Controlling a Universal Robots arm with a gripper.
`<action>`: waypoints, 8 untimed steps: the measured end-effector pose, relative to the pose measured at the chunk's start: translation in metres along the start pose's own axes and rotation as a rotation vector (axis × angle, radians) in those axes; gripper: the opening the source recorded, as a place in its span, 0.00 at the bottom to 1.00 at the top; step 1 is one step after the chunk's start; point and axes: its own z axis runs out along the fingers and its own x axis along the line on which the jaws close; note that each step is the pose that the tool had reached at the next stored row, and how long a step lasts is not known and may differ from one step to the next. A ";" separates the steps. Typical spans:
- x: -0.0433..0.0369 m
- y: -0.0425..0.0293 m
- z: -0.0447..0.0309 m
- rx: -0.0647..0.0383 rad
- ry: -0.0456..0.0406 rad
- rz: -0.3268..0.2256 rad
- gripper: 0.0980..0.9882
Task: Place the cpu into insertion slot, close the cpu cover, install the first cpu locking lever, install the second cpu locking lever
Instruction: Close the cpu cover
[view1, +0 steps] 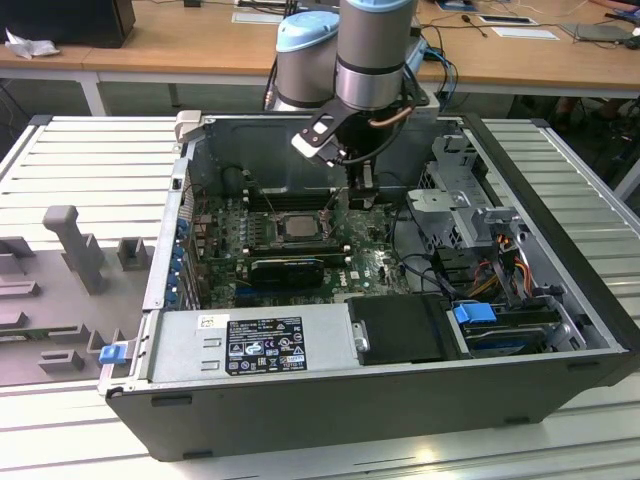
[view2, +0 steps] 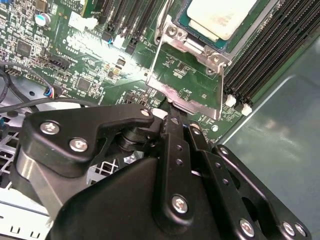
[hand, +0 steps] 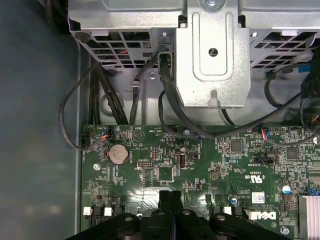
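- You have the open computer case (view1: 330, 400) lying on its side, with the green motherboard (hand: 165, 150) inside.
- Your gripper (view2: 172, 120) has its fingers pressed together, with the tips at the free edge of the cpu cover (view2: 180, 97), which is swung open.
- The cpu (view2: 220, 17) sits uncovered in the insertion slot (view2: 175, 31).

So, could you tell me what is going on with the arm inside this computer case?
The robot arm reaches into an open computer case, over the green motherboard. The cpu already sits in the insertion slot, but the cpu cover is swung open, its frame standing away from the chip. The pincer, fingers together, has its tips at the cover's free edge; whether it actually grips it I cannot tell.
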 end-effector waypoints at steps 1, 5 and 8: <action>0.0000 -0.0003 0.0000 0.000 0.0000 0.000 0.01; 0.0000 -0.0022 -0.0002 0.000 0.0000 0.000 0.01; 0.0000 -0.0031 -0.0002 0.000 0.0000 0.000 0.01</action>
